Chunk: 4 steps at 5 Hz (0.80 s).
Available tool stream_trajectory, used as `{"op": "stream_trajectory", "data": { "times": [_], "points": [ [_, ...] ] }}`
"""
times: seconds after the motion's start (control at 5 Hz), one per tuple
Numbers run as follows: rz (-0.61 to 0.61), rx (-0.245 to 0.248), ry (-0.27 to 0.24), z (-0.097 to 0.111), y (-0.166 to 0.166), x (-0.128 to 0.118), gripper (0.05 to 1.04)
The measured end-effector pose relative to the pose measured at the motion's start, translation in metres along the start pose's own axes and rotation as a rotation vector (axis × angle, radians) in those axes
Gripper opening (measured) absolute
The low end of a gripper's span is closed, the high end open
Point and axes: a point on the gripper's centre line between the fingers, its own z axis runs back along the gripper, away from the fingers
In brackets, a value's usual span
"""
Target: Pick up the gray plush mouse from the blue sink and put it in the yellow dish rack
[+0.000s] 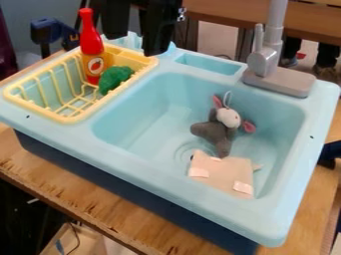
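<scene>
My black gripper (135,45) hangs at the top of the view, above the sink's back edge and the rack's back right corner. It is open, its two fingers apart with nothing between them. Just left of it, a red bottle (92,50) with an orange label stands upright in the yellow rack (70,118). A green, bumpy object (115,78) lies beside the bottle in the rack. Inside the light blue sink basin (136,117) lies a grey plush animal (214,130) with pink ears. A beige, flat soft piece (223,173) with white patches lies in front of the plush.
A grey faucet (264,60) rises at the sink's back right corner, beside a small recessed compartment (210,64). The sink stands on a wooden table (80,196). Behind is another brown table (233,17), and a blue clamp-like object (47,32) is at the upper left.
</scene>
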Motion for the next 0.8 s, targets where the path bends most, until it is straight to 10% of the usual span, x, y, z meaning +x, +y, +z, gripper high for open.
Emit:
{"op": "stream_trajectory", "data": {
  "times": [0.8],
  "points": [
    [-0.094,-0.050,0.010,-0.041,-0.042,0.016,1.001]
  ]
}}
